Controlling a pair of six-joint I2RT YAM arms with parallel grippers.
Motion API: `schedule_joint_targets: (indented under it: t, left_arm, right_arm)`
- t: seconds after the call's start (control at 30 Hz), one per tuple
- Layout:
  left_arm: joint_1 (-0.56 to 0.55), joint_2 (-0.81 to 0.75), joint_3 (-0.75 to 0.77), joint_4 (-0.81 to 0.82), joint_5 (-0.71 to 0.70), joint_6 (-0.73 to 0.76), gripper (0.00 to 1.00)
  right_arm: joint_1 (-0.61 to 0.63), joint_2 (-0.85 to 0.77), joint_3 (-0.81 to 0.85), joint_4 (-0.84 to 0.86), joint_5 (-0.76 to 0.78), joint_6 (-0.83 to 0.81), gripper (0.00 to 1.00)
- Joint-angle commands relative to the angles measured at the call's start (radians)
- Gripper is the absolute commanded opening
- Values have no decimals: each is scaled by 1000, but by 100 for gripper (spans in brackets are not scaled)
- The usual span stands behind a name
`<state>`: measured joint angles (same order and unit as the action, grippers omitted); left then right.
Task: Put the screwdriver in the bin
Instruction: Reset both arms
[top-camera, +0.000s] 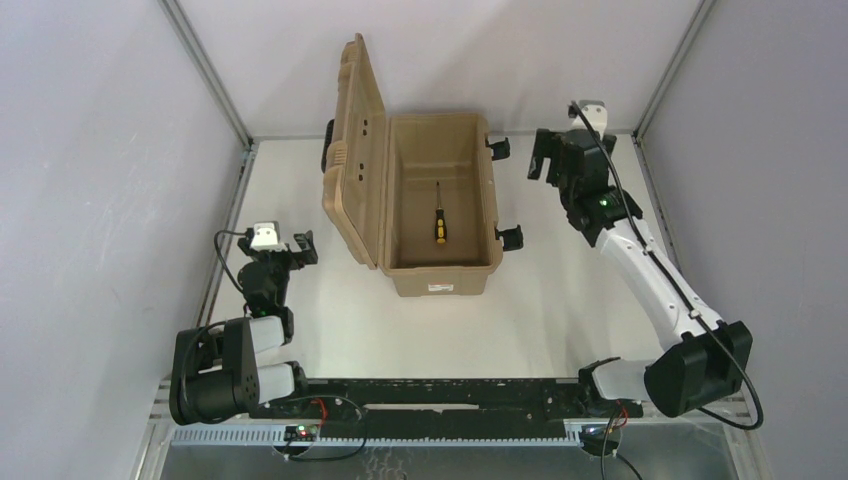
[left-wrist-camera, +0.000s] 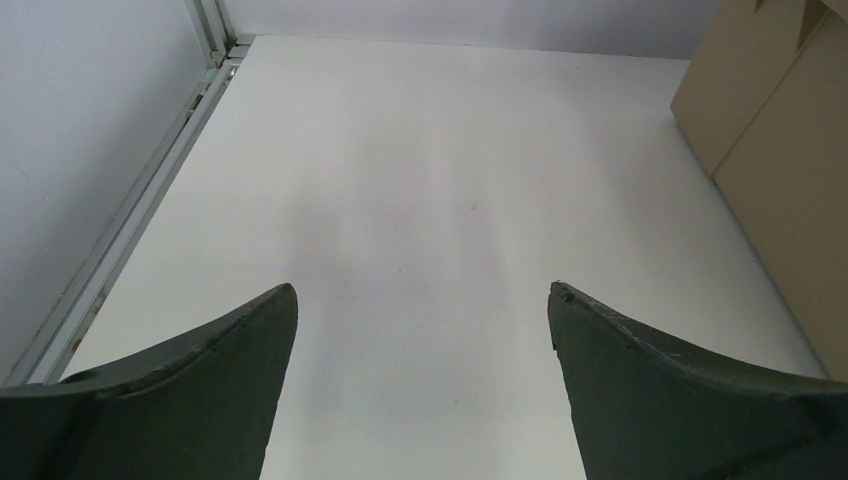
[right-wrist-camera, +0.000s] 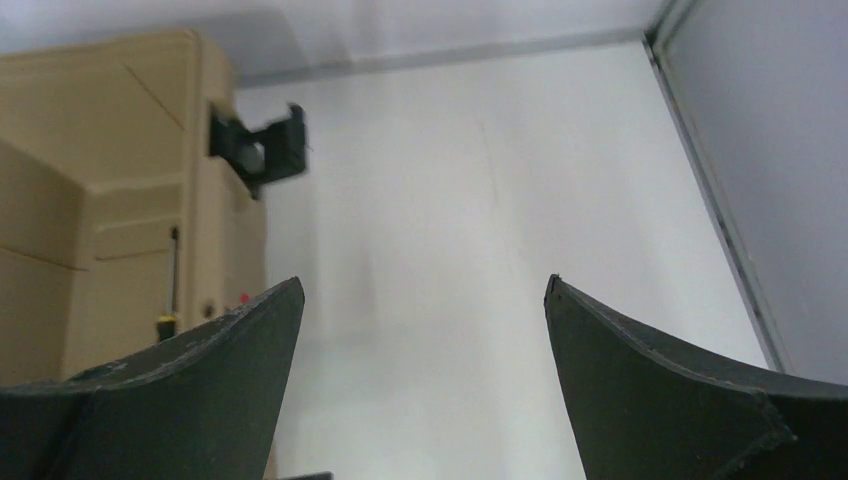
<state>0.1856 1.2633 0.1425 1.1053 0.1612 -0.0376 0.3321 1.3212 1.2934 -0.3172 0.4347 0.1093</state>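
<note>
The tan bin (top-camera: 485, 215) stands open in the middle of the table, its ribbed lid (top-camera: 357, 150) raised on the left side. The screwdriver (top-camera: 438, 222), yellow-and-black handle and thin dark shaft, lies on the bin's floor; the right wrist view catches its shaft and handle top (right-wrist-camera: 170, 300) inside the bin (right-wrist-camera: 120, 120). My right gripper (top-camera: 543, 157) hangs open and empty to the right of the bin, fingertips (right-wrist-camera: 290, 300) wide apart over bare table. My left gripper (top-camera: 302, 248) rests open and empty left of the bin, the bin's wall (left-wrist-camera: 790, 170) at its right.
Black latches (top-camera: 508, 238) stick out from the bin's right side, one seen close (right-wrist-camera: 262, 150) in the right wrist view. Grey walls and metal rails (top-camera: 215, 75) enclose the white table (top-camera: 330, 310). A black rail (top-camera: 450, 395) runs between the arm bases.
</note>
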Motion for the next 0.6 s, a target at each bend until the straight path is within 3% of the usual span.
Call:
schedule_joint_targets:
  t: [0.0, 0.57]
  left_arm:
    - [-3, 2, -19, 104, 1, -10, 100]
    - [-2, 2, -19, 103, 0, -10, 100]
  right_arm:
    - [-49, -63, -118, 29, -36, 75, 99]
    - [-117, -81, -498, 116, -98, 216, 100]
